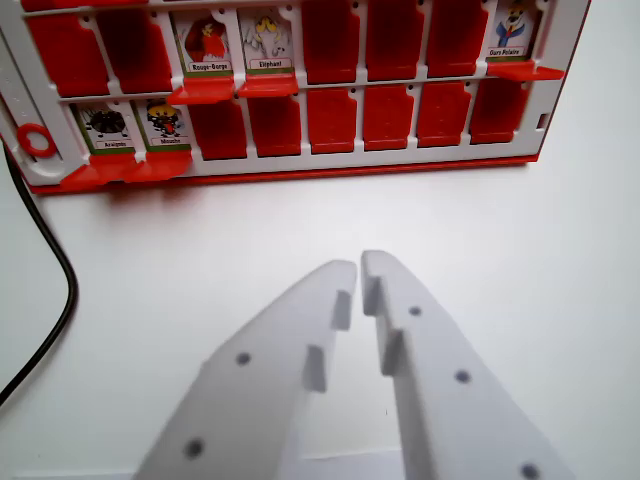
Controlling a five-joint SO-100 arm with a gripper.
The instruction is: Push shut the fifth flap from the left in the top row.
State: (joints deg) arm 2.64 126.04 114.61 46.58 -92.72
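A red game board (330,172) with rows of small flaps lies at the top of the wrist view, its upper part cut off. In the upper visible row, three flaps stand open and show picture cards: Rouge-Gorge (205,45), Elephant (268,40) and Ours Polaire (510,30) at the far right. The lower row has two open flaps at its left end, Araignée (108,128) and Mouche (166,125). The other flaps lie flat and red. My white gripper (359,268) hangs over the table short of the board, its fingertips almost touching, holding nothing.
A black cable (55,300) curves down the wrist view's left over the white table (520,260). A red ring (35,140) sits at the board's left edge.
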